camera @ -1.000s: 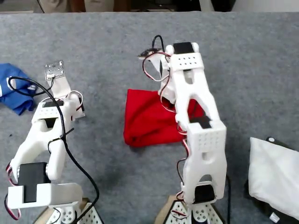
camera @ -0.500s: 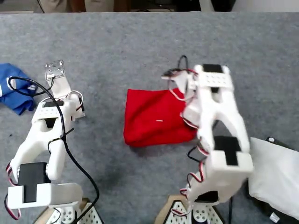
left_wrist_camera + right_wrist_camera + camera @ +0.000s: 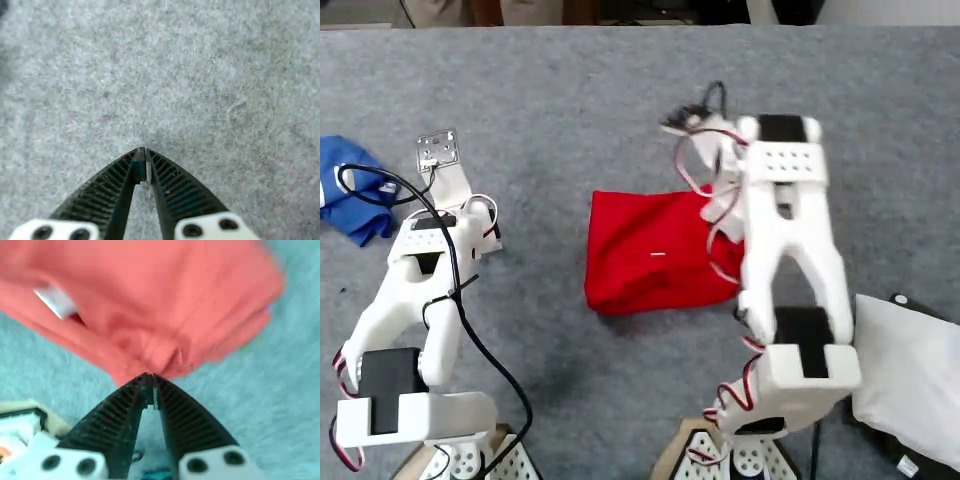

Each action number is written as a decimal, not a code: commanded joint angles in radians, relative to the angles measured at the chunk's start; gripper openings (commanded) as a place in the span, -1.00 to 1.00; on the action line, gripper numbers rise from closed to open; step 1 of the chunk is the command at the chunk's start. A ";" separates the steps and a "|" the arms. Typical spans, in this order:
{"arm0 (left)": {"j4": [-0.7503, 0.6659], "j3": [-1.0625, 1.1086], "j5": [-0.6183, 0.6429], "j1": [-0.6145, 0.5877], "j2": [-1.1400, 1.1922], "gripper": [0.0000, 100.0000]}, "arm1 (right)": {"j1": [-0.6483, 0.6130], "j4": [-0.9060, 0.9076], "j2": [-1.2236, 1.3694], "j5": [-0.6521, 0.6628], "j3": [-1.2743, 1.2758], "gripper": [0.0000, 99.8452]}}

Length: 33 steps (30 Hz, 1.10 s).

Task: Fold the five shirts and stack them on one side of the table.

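Red soft knit cloth makes up the red shirt (image 3: pixel 645 262), folded into a rough rectangle with rounded, slightly puffy edges. It lies near the middle of the bench (image 3: pixel 540 90), whose top is a grey, fuzzy felt-like covering. A small white tag (image 3: pixel 56 301) sits on the shirt's upper face.

The right pincer (image 3: pixel 150 382) has ribbed black jaws on white plastic mounts. It is clenched at the shirt's edge, the tips meeting on a small pucker of red fabric. In the high view the white, boxy right arm (image 3: pixel 790 260) reaches over the shirt's right side, with thin red and black wires looping off it.

Well apart to the left, the left pincer (image 3: pixel 141 157) is clenched on nothing, its ribbed tips pressed together above bare grey felt. The left arm (image 3: pixel 415 290) carries a black cable that curls along its side.

A blue shirt (image 3: pixel 350 200) lies crumpled at the bench's left edge, beside that arm. At the right edge a smooth white shirt (image 3: pixel 905 370) lies flat, with something dark (image 3: pixel 902 300) showing from under its border.
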 commanded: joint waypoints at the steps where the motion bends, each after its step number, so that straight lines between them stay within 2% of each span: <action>1: -0.006 -0.048 -0.006 -0.009 -0.005 -0.96 | -0.058 -0.005 0.047 -0.041 -0.116 -0.99; 8: -0.006 -0.046 -0.006 -0.005 -0.005 -0.96 | -0.064 -0.003 0.317 -0.071 -0.223 -0.99; 11: -0.006 -0.046 -0.008 -0.006 -0.005 -0.96 | -0.045 0.002 0.357 -0.061 -0.196 -0.99; 13: -0.006 -0.046 -0.008 -0.008 -0.005 -0.96 | -0.018 0.003 0.357 -0.009 -0.134 -0.99; 18: -0.006 -0.046 -0.008 -0.009 -0.005 -0.96 | 0.035 0.017 0.209 0.071 0.088 -0.99; 27: -0.006 -0.046 -0.008 -0.009 -0.005 -0.96 | 0.051 -0.180 -0.101 0.117 0.538 -0.99; 30: -0.006 -0.044 -0.008 -0.009 -0.005 -0.96 | 0.053 -0.249 -0.094 0.115 0.579 -0.99; 33: -0.003 -0.041 -0.008 -0.008 -0.005 -0.96 | 0.077 -0.241 -0.091 0.112 0.524 -0.99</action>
